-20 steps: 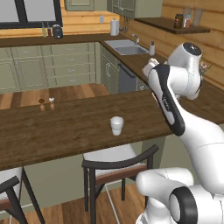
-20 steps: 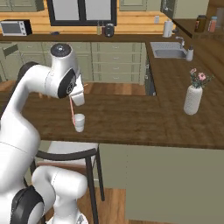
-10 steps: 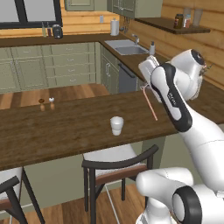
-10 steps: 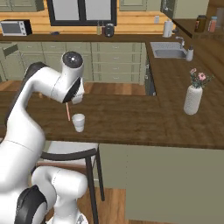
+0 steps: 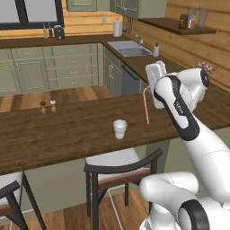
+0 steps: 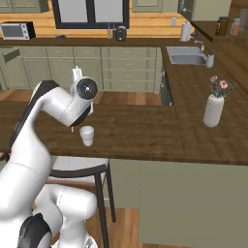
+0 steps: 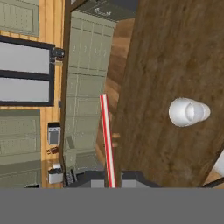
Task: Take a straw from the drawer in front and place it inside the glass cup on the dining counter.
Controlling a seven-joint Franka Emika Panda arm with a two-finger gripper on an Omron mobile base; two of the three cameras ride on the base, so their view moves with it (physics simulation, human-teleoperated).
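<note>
1. Since the earlier frames the arm is swinging lower and further over the counter [image 5: 67, 130], carrying the straw [image 5: 146, 107] off to the side of the cup [image 5: 119, 129].
2. Gripper [image 7: 108, 183] is clamping the straw at its base; jaws are closing tight on it in the hand view.
3. Straw [image 7: 106, 140] is sticking straight out from the fingers, red with pale edges.
4. Straw is hanging roughly upright in the left base view, lower tip above the counter, not touching the wood.
5. Cup [image 7: 189, 112] is sitting upright on the counter, empty, well apart from the straw.
6. Cup [image 6: 87, 135] is standing just below the wrist in the right base view; a short bit of straw [image 6: 71, 129] is showing beside it.
7. Vase [image 6: 213, 109] is standing far along the counter.
</note>
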